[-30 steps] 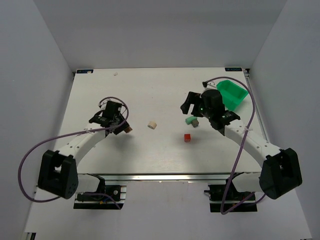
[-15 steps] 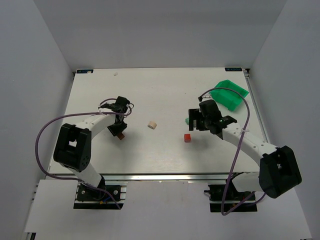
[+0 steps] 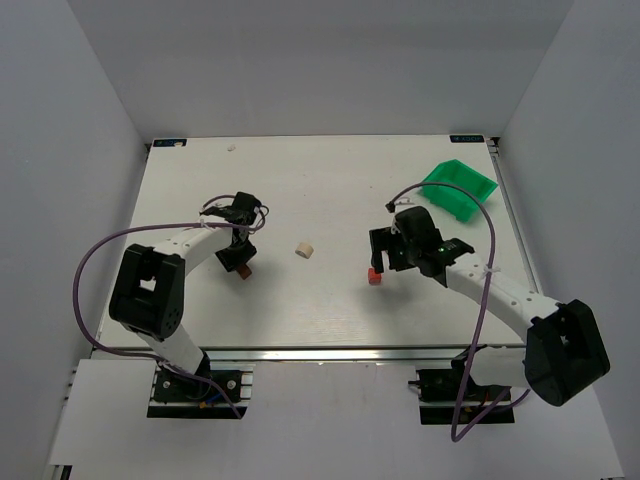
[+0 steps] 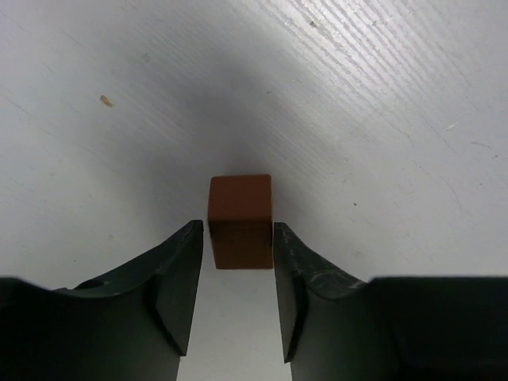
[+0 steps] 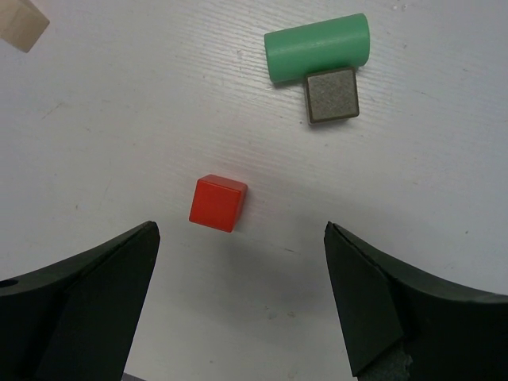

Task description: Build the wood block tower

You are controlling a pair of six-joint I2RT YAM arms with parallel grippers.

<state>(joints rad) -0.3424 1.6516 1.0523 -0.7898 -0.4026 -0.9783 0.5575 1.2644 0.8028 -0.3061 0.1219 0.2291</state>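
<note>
I'm placing one piece, fetching another.
My left end effector [image 4: 237,232] is loosening off the dark-brown wooden cube [image 4: 240,205] on the white worktop [image 3: 320,310]; the right end effector [image 5: 240,228], spread wide, is arriving over the red wooden cube [image 5: 217,203].

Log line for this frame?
left gripper: flanking brown block, grip unclear | right gripper: open above red block | state: nothing stacked
</note>
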